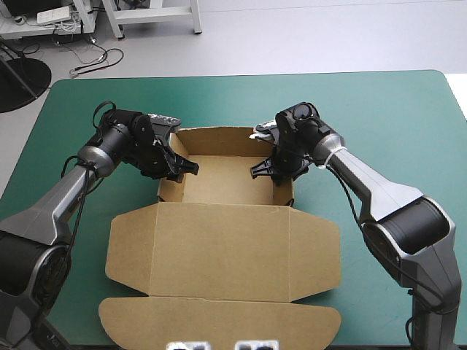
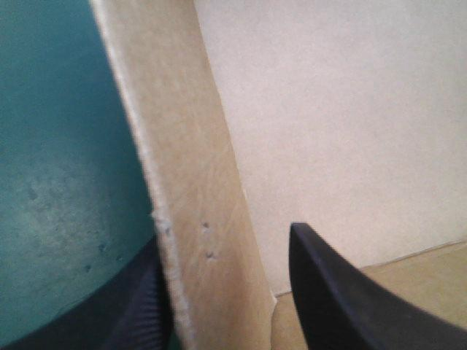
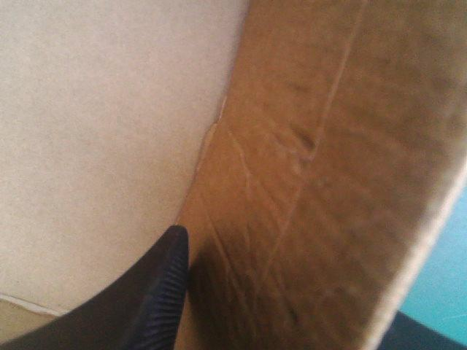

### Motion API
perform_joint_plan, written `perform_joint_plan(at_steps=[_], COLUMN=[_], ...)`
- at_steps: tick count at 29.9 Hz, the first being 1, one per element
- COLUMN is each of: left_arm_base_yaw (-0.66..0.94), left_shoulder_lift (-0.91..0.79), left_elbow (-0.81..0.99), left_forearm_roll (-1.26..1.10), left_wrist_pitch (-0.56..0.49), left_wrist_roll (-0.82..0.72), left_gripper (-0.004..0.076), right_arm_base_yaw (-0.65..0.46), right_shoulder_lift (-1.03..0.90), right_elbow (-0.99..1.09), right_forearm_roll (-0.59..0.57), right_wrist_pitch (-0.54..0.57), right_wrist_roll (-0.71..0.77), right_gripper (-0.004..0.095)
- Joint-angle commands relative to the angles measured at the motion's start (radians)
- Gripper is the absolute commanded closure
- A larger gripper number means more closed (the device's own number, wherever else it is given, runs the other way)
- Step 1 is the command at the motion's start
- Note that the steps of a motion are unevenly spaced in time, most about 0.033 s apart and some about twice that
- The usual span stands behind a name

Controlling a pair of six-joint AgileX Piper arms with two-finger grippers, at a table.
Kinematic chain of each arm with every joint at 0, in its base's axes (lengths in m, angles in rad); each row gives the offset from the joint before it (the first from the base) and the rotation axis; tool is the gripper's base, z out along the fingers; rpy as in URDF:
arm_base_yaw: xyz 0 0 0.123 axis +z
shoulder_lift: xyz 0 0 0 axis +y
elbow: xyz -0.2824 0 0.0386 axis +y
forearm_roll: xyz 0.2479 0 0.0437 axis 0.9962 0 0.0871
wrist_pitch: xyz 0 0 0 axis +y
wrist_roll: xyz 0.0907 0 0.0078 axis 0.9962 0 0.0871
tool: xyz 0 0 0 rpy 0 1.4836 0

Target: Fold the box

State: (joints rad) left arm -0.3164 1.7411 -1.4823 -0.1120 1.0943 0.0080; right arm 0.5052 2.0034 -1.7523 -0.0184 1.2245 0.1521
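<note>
The brown box (image 1: 219, 240) lies as an open tray at the table's middle, its lid (image 1: 219, 321) flat toward the near edge. My left gripper (image 1: 182, 169) straddles the tray's left wall (image 2: 197, 189), one black finger (image 2: 139, 306) outside over the teal-green cover, the other finger (image 2: 343, 292) inside, a small gap beside the board. My right gripper (image 1: 271, 169) straddles the right wall (image 3: 314, 168): one finger (image 3: 146, 292) is inside the tray, the other (image 3: 430, 332) barely shows beyond the wall. Both grippers (image 2: 222, 240) (image 3: 292, 292) stand open around the board.
The teal-green table (image 1: 394, 117) spreads wide to the right and left of the box. The tray's back wall (image 1: 219, 133) stands upright between the two arms. The lid's rounded flap (image 1: 219, 329) reaches close to the near edge.
</note>
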Motion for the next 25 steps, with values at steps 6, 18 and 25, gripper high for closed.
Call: perform_joint_plan(at_steps=[6,18,25], left_arm_base_yaw=[-0.007,-0.007,-0.007], left_shoulder_lift=[-0.046,-0.050,-0.221], left_elbow=[-0.066,-0.399,-0.506], left_forearm_roll=[0.033,0.263,0.265], left_wrist_pitch=[-0.068,0.198,0.196], left_wrist_roll=[0.002,0.002,0.002], left_gripper=[0.0328,0.0330,0.0500], right_arm_base_yaw=[0.000,-0.002,-0.002], right_shoulder_lift=[-0.073,-0.154,-0.264], right_elbow=[-0.097,-0.308,-0.310], right_forearm_roll=[-0.014,-0.087,-0.078], right_wrist_pitch=[0.027,0.027,0.027], right_wrist_roll=[-0.008,0.008,0.038], right_gripper=[0.0505,0.0505,0.0515])
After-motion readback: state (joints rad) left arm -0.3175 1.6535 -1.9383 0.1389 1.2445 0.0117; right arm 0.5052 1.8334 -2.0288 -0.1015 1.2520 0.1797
